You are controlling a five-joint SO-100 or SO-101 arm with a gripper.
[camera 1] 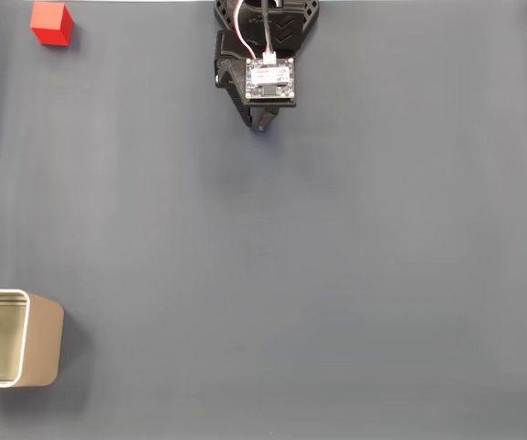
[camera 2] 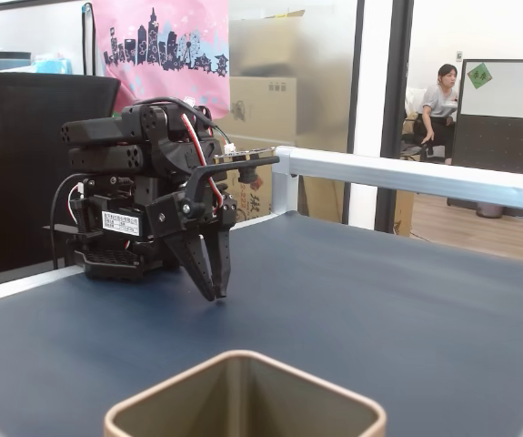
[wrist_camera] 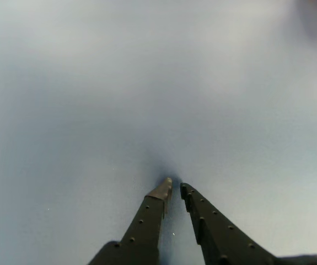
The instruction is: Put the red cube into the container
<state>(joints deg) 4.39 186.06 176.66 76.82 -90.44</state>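
Observation:
The red cube (camera 1: pixel 52 24) rests on the mat in the far top-left corner of a fixed view. The container (camera 1: pixel 16 339), a beige tin with a pale rim, stands open at the bottom-left edge, and its rim (camera 2: pixel 243 360) fills the foreground of the other fixed view. My gripper (camera 1: pixel 261 124) hangs at the top centre beside the arm's base, well to the right of the cube and far from the container. Its black fingers (wrist_camera: pixel 152 210) point down at bare mat, shut with only a thin slit between the tips and nothing held. It appears tip-down in the low fixed view too (camera 2: pixel 217 293).
A dark blue-grey mat (camera 1: pixel 336 275) covers the table. An aluminium rail (camera 2: pixel 407 177) runs along the table's far side. Behind glass, a person (camera 2: pixel 438 105) sits in the background. A black monitor stands behind the arm's base.

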